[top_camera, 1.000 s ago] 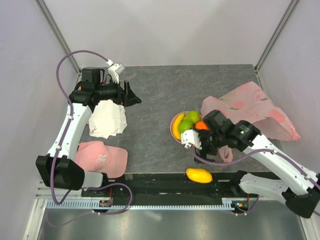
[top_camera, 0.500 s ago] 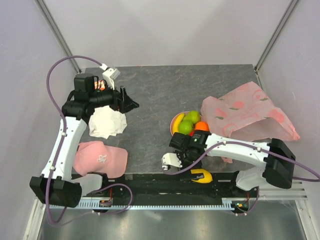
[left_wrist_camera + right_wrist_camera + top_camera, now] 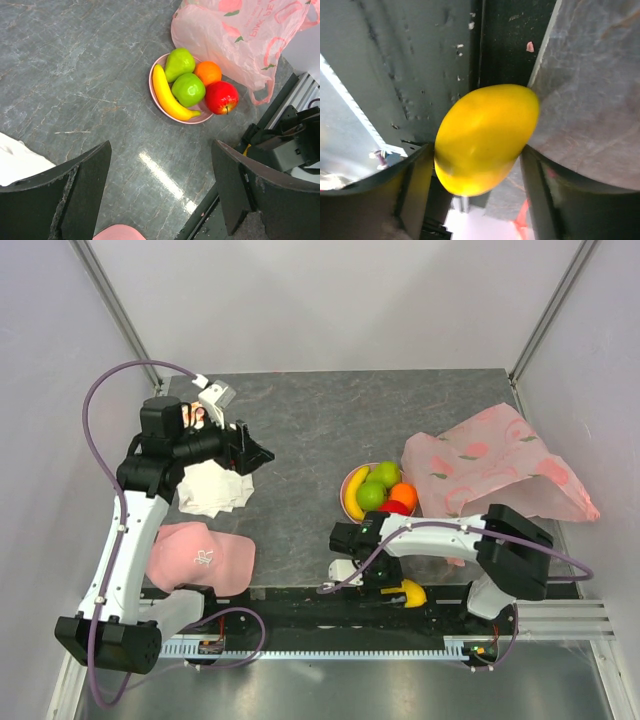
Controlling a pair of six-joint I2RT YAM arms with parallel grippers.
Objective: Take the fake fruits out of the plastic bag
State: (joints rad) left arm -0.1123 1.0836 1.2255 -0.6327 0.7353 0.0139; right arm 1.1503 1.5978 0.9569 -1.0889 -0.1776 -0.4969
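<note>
A yellow mango (image 3: 408, 592) lies off the table's front edge on the black rail. My right gripper (image 3: 392, 588) reaches down over it. In the right wrist view the mango (image 3: 485, 137) fills the gap of the right gripper (image 3: 477, 151), both fingers against its sides. A pink plate (image 3: 346, 483) holds a banana (image 3: 352, 497), two green fruits (image 3: 371, 495), an orange (image 3: 404, 494) and a red apple (image 3: 396, 508). The pale-pink plastic bag (image 3: 490, 465) lies crumpled to the right of the plate. My left gripper (image 3: 256, 452) hangs open and empty, high at the left.
A white cloth (image 3: 210, 488) and a pink cap (image 3: 200, 555) lie under the left arm. The left wrist view shows the plate (image 3: 152, 92), the bag (image 3: 235, 35) and the left gripper (image 3: 161, 150). The black rail (image 3: 300, 605) runs along the front edge.
My right arm swung from beside the plate down to the front edge and set its jaws around the mango. The left arm drew back and up a little.
</note>
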